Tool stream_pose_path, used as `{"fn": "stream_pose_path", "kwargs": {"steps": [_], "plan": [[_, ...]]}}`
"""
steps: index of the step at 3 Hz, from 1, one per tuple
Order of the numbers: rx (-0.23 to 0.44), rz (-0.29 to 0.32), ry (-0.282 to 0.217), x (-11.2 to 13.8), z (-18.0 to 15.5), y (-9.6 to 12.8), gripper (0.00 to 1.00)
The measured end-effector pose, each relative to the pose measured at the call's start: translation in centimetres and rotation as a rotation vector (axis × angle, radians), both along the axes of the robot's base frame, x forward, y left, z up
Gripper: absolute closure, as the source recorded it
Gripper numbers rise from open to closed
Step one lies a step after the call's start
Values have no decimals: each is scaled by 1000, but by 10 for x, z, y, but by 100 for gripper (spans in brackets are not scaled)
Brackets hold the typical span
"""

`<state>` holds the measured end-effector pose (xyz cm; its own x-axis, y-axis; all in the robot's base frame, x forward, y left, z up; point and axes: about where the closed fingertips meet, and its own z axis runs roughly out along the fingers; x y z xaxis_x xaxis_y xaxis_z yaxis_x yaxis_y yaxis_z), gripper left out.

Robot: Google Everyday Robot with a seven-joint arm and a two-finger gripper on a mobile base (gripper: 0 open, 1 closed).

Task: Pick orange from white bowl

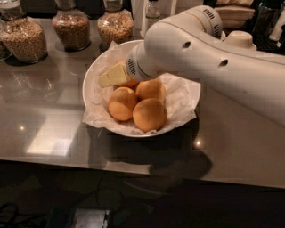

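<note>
The white bowl, wide and lined with crumpled white paper, stands on the grey counter. Three evenly orange fruits lie in it: left, front and back right. A fourth orange shows only as a sliver at the bowl's back; it is mostly hidden under my gripper, and no paler patch shows. My gripper, pale yellow at the tip, reaches down into the bowl from the right, right over that hidden orange. The white arm crosses above the bowl's right side.
Three glass jars of grain stand at the back left, with a bottle behind the arm. A stack of pale things sits at the back right. The counter's front edge runs below the bowl.
</note>
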<state>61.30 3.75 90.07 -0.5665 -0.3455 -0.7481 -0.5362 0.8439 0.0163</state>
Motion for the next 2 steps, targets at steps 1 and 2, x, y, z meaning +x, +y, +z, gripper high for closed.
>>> {"fn": "stream_pose_path", "kwargs": {"steps": [1, 2], "plan": [[15, -24, 27, 9, -20, 12, 0], [15, -24, 27, 9, -20, 12, 0]]}}
